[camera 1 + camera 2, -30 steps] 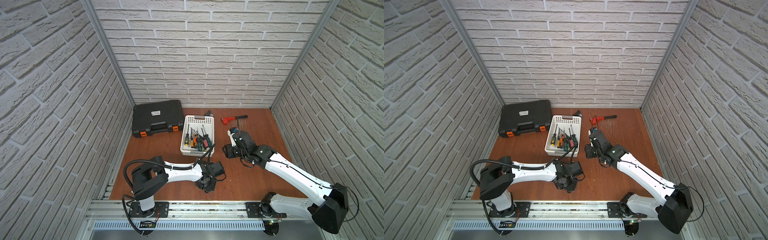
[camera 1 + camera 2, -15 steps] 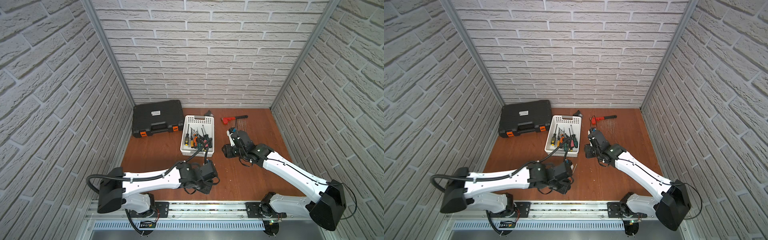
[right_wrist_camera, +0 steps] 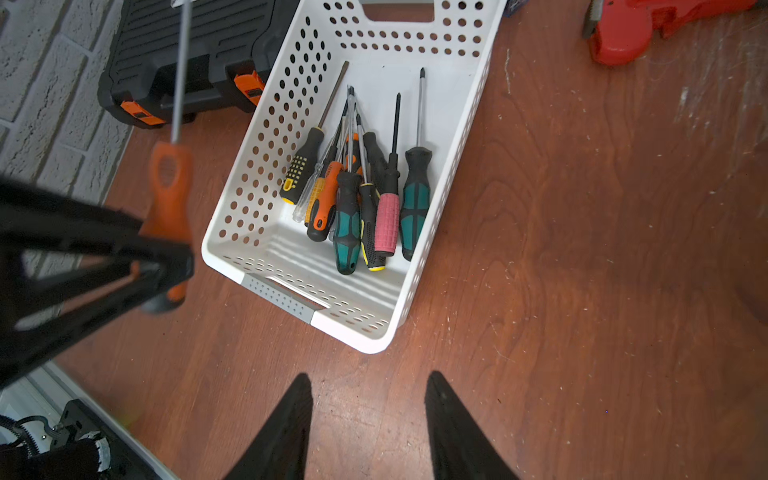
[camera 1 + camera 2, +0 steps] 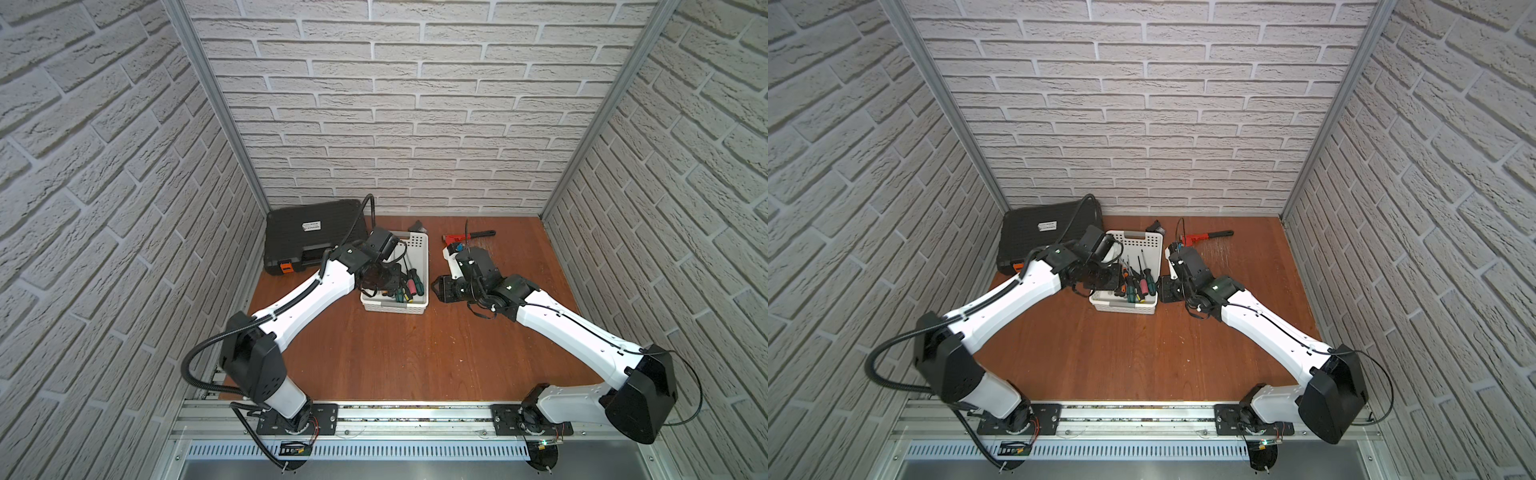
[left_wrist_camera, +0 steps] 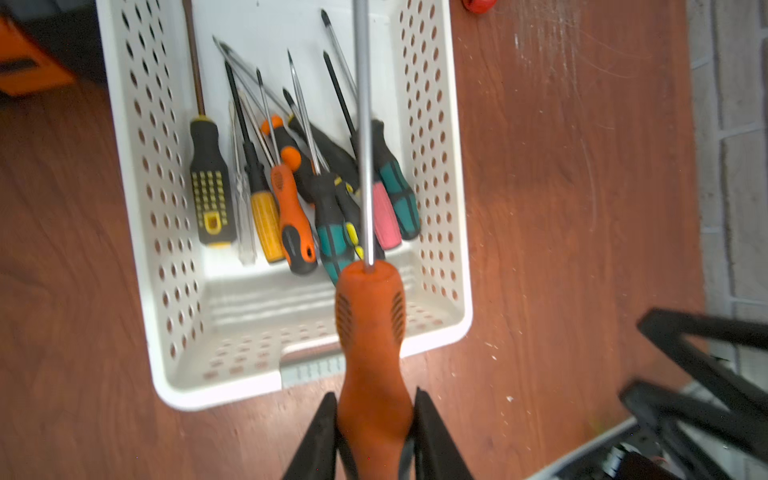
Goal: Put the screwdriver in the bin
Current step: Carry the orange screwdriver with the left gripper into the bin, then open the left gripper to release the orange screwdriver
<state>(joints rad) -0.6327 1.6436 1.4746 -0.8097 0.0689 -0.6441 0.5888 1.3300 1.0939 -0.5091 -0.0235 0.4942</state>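
the left claw (image 5: 374, 415) is gripping the screwdriver (image 5: 370, 324) by the waist of its orange handle, with the steel shaft sticking straight out ahead of the claw. the bin (image 5: 137, 174) is lying below and ahead of the claw, its near end wall under the handle. a pile of other screwdrivers (image 5: 291, 208) is resting inside, handles toward the claw. the carrying step is looking nearly done and the drop is coming up (how high the tool is hanging above the rim i cannot tell). the next move is calling for a little more reach forward, so the whole handle is clearing the near wall, then a lowering and a release. the right claw (image 3: 369, 386) is hanging empty with its jaws apart over the bare table (image 3: 582, 291), the bin lying just ahead of it.
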